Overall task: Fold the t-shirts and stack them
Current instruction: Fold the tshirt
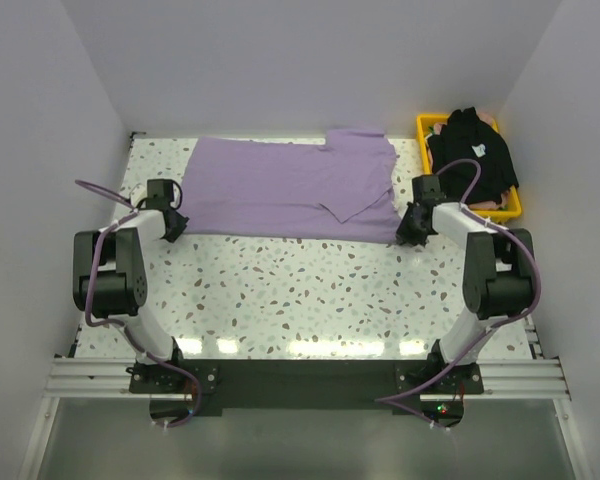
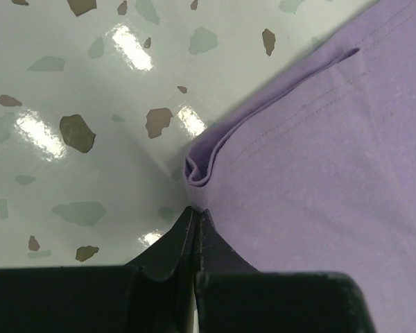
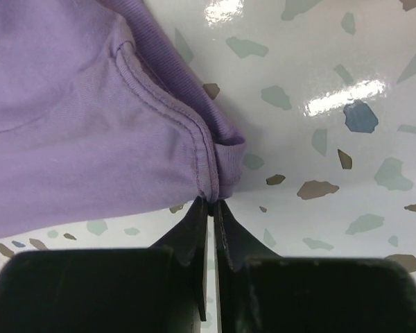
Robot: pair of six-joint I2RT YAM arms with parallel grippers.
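T-shirt [image 1: 280,190], lavender, flat across far half of table [image 1: 310,295], near corners pinched in closed left tool [image 1: 173,226] and right tool [image 1: 412,228]; black t-shirt [image 1: 470,158] in yellow basket [image 1: 511,208]; for a square fold, lift both corners level and together

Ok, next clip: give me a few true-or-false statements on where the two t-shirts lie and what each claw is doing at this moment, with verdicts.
1. The plain lavender-purple cloth t-shirt lies spread out on the speckled terrazzo table. True.
2. The left claw hangs open over bare table. False: it is pinched shut on a bunched corner of the lavender shirt.
3. The right claw is shut on the lavender shirt's stitched edge. True.
4. The black cloth t-shirt with a small white chest mark lies folded on the table beside the lavender one. False: it sits heaped in the yellow plastic basket at the table's far right corner.
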